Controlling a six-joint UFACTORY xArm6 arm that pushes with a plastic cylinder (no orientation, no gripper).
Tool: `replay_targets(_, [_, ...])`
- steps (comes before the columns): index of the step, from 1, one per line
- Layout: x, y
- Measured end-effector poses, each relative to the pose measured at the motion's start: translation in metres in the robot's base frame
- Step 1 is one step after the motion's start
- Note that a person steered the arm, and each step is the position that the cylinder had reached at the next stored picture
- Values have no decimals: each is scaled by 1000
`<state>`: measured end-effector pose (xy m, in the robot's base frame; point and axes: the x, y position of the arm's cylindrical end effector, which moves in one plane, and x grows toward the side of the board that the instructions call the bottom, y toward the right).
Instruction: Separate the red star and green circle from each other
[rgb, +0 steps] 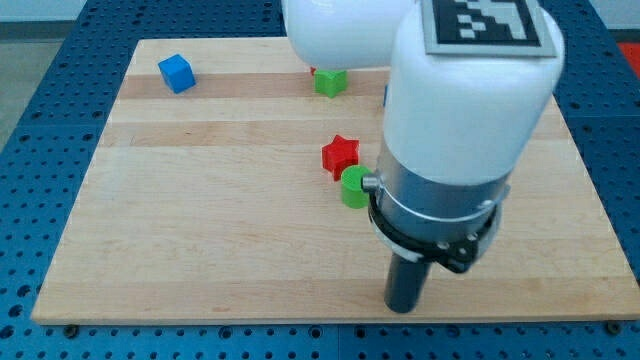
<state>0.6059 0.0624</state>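
Observation:
The red star (340, 155) lies near the middle of the wooden board (200, 220). The green circle (352, 187) sits just below and right of it, touching or almost touching it, its right side partly hidden by the arm. My tip (403, 307) rests on the board near the view's bottom edge, below and to the right of the green circle, well apart from both blocks.
A blue cube (176, 73) lies at the top left. A green block (329, 81) sits at the top centre, with a red block peeking out behind it. The large white arm body (460, 110) hides the right part of the board.

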Motion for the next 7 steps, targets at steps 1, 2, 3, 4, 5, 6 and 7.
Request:
replay_targets(1, [-79,-4])
replay_targets(2, [-139,-11])
replay_targets(3, [-190,-21])
replay_targets(4, [-210,-31])
replay_targets(5, [-192,-3])
replay_targets(6, [-155,38])
replay_targets(7, [-114,32])
